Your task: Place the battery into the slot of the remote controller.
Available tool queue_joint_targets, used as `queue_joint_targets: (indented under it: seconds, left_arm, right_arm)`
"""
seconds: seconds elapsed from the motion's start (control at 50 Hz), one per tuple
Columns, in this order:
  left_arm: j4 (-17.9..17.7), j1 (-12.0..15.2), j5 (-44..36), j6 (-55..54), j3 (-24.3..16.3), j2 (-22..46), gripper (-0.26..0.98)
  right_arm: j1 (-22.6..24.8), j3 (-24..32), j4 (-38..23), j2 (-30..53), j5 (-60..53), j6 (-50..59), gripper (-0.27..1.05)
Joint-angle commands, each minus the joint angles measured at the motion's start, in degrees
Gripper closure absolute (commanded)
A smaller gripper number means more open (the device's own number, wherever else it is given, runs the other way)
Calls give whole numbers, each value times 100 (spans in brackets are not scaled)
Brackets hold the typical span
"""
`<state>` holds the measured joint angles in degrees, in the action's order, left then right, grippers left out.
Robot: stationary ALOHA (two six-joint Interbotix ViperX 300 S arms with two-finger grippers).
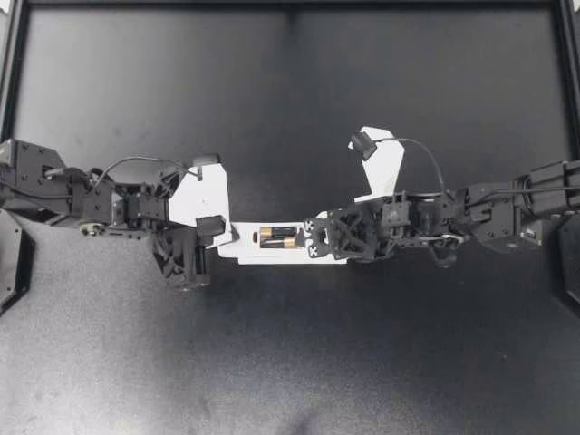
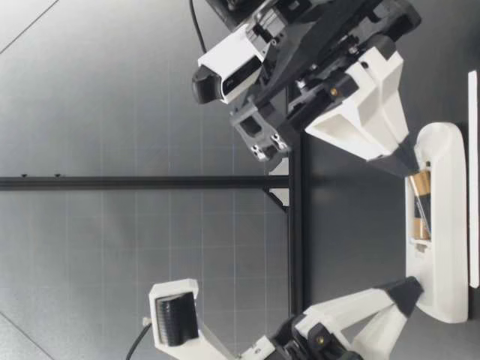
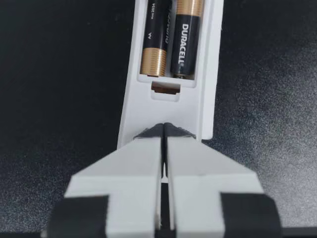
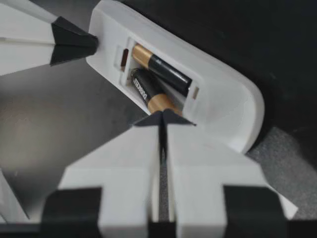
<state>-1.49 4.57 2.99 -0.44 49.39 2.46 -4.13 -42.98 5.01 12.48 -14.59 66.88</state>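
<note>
two batteries (image 1: 277, 238) in remote controller (image 1: 245, 253), one seemingly not fully seated. left gripper (image 1: 227, 235) and right gripper (image 1: 304, 239) with fingers closed, empty, pressing down.

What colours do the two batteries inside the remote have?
The batteries are black with copper-gold ends, lying in the white remote. The left wrist view shows this best.

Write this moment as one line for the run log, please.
batteries: two in remote slot | left gripper: jaws shut, tip against remote end | right gripper: jaws shut, tip at one battery's end
</note>
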Motion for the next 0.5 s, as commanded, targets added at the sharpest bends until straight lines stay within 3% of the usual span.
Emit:
queue_joint_targets:
  seconds: [0.0, 0.48]
  left_arm:
    - [0, 18, 53, -18, 35, 18, 87]
    - [-9, 18, 18, -18, -26, 0, 87]
  right_arm:
    - [18, 158, -44, -18, 26, -9, 88]
    - [-9, -18, -185, -308, 281, -193, 88]
